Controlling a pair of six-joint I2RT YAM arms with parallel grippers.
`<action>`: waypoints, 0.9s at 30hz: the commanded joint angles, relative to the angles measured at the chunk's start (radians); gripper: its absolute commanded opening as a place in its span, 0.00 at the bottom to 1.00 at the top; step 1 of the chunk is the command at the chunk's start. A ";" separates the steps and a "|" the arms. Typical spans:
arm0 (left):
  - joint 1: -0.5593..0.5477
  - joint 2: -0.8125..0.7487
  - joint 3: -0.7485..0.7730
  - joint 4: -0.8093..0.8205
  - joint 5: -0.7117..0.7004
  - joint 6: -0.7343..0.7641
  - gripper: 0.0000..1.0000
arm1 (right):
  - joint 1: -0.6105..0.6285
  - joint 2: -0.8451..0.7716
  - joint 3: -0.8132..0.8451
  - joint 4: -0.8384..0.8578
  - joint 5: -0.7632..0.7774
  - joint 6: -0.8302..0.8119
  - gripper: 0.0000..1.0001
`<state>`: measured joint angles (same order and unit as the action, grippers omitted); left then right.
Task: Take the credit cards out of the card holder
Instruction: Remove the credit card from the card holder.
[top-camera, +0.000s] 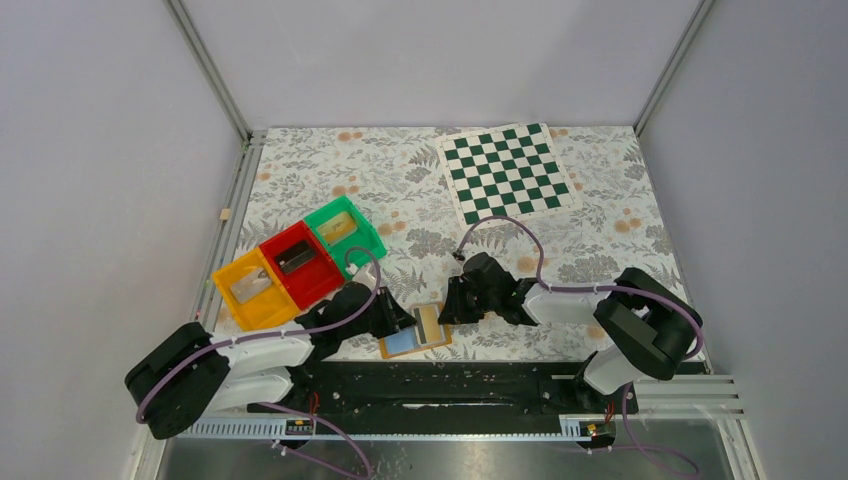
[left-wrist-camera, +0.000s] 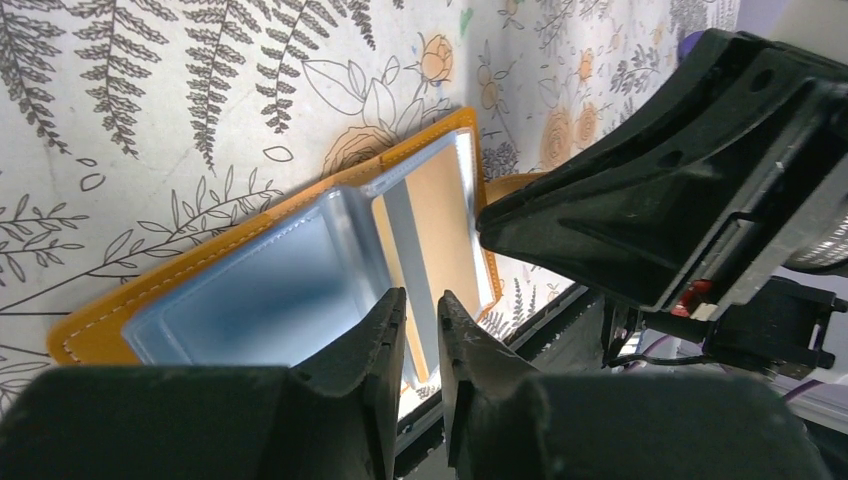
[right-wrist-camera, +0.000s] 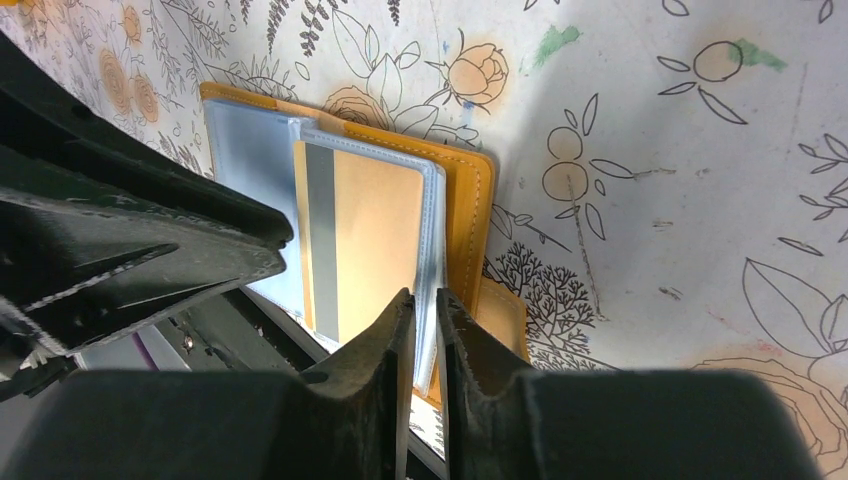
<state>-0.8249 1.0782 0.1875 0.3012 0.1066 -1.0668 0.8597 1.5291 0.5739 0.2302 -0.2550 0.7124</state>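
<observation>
We see the card holder (top-camera: 415, 335) lying open on the floral table (top-camera: 610, 235), low and central in the top view; a tan card (right-wrist-camera: 372, 235) with a grey stripe sits in its clear sleeve; the left gripper (left-wrist-camera: 420, 298) and right gripper (right-wrist-camera: 420, 296) meet its edges, jaws nearly together; whether either pinches anything, we cannot tell.

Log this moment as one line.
card holder: open | card: in holder | left gripper: jaws narrow, at holder's edge, grip unclear | right gripper: jaws narrow, at card's edge, grip unclear
</observation>
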 joint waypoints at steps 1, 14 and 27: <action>-0.006 0.044 -0.006 0.117 0.021 -0.003 0.19 | 0.008 0.019 0.002 0.006 0.003 -0.004 0.20; -0.018 0.060 -0.003 0.090 -0.031 0.009 0.32 | 0.008 0.028 -0.004 0.037 -0.022 0.006 0.18; -0.037 0.094 -0.006 0.188 -0.011 -0.009 0.22 | 0.009 0.053 -0.034 0.130 -0.083 0.043 0.15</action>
<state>-0.8490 1.1831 0.1852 0.3923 0.0925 -1.0706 0.8597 1.5562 0.5499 0.3241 -0.3008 0.7422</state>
